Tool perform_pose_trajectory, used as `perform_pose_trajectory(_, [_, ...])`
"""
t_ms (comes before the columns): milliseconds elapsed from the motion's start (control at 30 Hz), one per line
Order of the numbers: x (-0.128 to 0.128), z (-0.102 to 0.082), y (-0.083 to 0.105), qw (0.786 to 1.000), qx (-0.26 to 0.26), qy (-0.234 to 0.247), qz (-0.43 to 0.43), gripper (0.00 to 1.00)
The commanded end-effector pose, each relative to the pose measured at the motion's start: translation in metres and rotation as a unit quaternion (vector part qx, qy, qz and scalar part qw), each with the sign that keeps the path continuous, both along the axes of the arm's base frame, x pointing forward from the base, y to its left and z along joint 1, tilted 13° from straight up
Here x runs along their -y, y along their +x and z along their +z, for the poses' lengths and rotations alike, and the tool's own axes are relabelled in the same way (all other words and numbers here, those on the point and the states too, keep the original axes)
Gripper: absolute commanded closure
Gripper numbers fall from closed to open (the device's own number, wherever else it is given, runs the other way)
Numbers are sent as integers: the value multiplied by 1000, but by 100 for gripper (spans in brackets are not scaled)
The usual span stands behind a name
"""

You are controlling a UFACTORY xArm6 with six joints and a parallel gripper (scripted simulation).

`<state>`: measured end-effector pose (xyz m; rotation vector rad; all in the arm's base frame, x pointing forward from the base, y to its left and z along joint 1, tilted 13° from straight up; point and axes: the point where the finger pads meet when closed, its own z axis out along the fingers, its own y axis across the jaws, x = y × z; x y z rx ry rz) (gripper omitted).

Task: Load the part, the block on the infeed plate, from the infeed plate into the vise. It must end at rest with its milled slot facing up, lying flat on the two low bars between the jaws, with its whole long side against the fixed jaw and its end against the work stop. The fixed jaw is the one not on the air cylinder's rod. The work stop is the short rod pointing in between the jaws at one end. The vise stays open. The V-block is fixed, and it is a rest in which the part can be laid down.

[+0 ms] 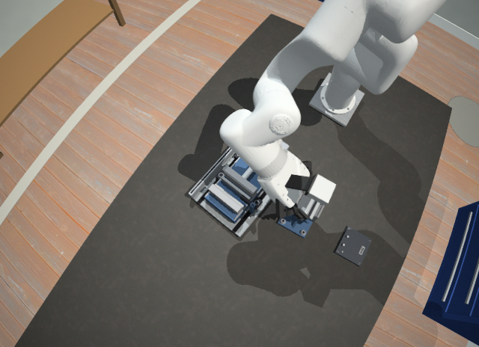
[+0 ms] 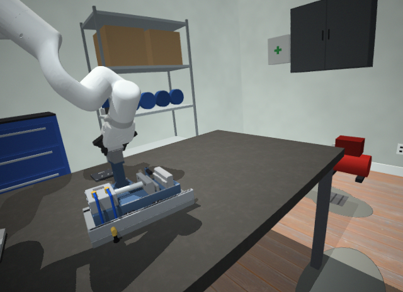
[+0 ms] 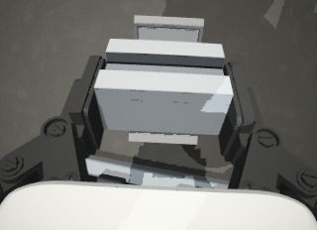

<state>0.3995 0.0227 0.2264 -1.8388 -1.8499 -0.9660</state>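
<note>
My gripper [image 3: 163, 78] is shut on the part [image 3: 161, 101], a grey block held by its two ends between the black fingers. In the overhead view the gripper [image 1: 303, 208] holds the part [image 1: 312, 207] just above the V-block [image 1: 293, 223] on its blue base. The side view shows the part [image 2: 117, 173] at the top of the blue stand behind the vise [image 2: 136, 197]. I cannot tell which way the slot faces. The dark infeed plate [image 1: 352, 245] lies bare to the right. The vise [image 1: 228, 197] stands open, with the fixed jaw [image 2: 164, 175] and the moving jaw [image 2: 145, 181] apart.
The air cylinder [image 2: 101, 197] with blue hoses sits at the vise's near left end. The arm's base [image 1: 336, 102] is bolted at the back of the table. A blue drawer cabinet [image 1: 458, 274] stands off the table's right side.
</note>
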Motion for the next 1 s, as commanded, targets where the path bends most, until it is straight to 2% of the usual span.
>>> perform_pose_trajectory(0, [0,1,1,1000,2,-1,0,100])
perform_pose_trajectory(33, [0,1,1,1000,2,-1,0,11])
perform_pose_trajectory(967, [0,1,1,1000,2,-1,0,11])
